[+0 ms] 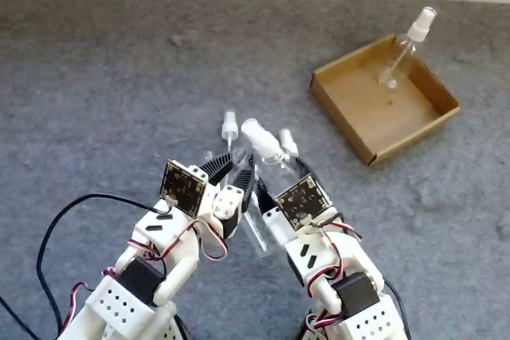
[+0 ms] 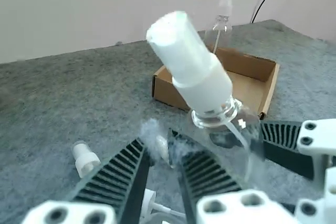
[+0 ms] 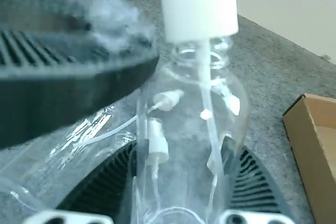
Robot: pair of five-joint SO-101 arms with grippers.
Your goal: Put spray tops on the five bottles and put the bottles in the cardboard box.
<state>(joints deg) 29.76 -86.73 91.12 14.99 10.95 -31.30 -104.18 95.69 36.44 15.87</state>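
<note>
A clear bottle [image 1: 267, 166] [image 3: 184, 129] stands tilted between the two arms, with my right gripper [image 3: 184, 171] [image 1: 275, 181] shut around its body. A white spray top [image 1: 261, 139] [image 2: 190, 61] [image 3: 199, 3] sits on its neck, its tube hanging inside. My left gripper [image 2: 165, 156] [image 1: 235, 169] is just beside the bottle's neck, below the top, its fingers [image 2: 118, 179] a narrow gap apart with nothing between them. A capped bottle [image 1: 401, 53] [image 2: 220, 24] stands in the cardboard box [image 1: 343, 109] [image 2: 173, 90] at the far right.
Loose spray tops [image 1: 229, 125] [image 1: 288, 142] [image 2: 84, 158] lie on the grey carpet just beyond the grippers. Other clear bottles [image 1: 259, 232] [image 3: 79, 140] lie on the carpet under and between the arms. The box's near edge [image 3: 315, 145] is off to the right.
</note>
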